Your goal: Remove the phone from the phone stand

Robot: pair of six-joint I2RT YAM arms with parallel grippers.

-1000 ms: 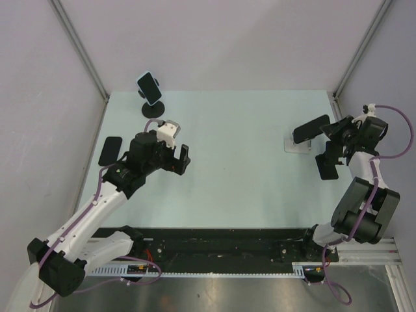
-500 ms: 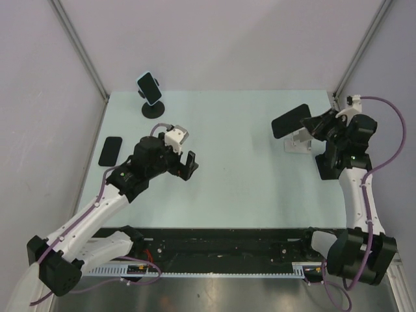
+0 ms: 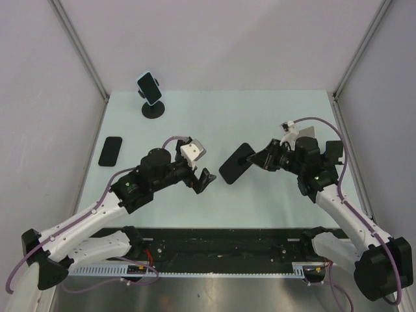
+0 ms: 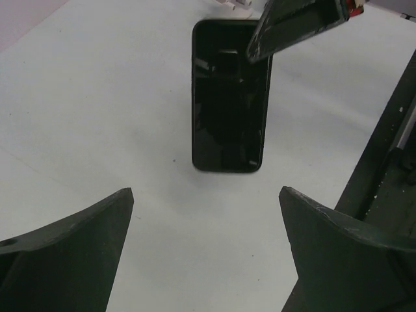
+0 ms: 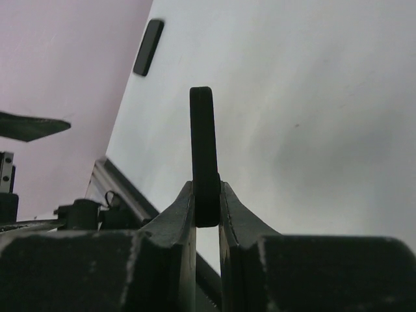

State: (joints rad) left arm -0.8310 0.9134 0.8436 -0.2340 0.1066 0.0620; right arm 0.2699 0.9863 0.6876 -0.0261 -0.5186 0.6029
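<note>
My right gripper (image 3: 261,159) (image 5: 206,185) is shut on one end of a black phone (image 3: 237,163) (image 5: 202,140). It holds the phone face up, well up over the middle of the table and well clear of its stand. A small piece of the white phone stand (image 3: 305,132) shows behind the right arm; the rest is hidden. In the left wrist view the phone (image 4: 227,110) lies straight ahead, with a right finger on its far end. My left gripper (image 3: 201,179) (image 4: 207,192) stands open and holds nothing, a short way left of the phone.
A black round-base stand (image 3: 153,109) at the back left carries another phone (image 3: 149,88). A black phone (image 3: 111,151) (image 5: 148,47) lies flat near the left edge. A dark object stands at the right, behind the right arm. Walls close in on three sides.
The right arm has carried the phone from the white stand at the right to the table's middle and slightly raised it. The left arm has reached rightward toward the middle, still open.
</note>
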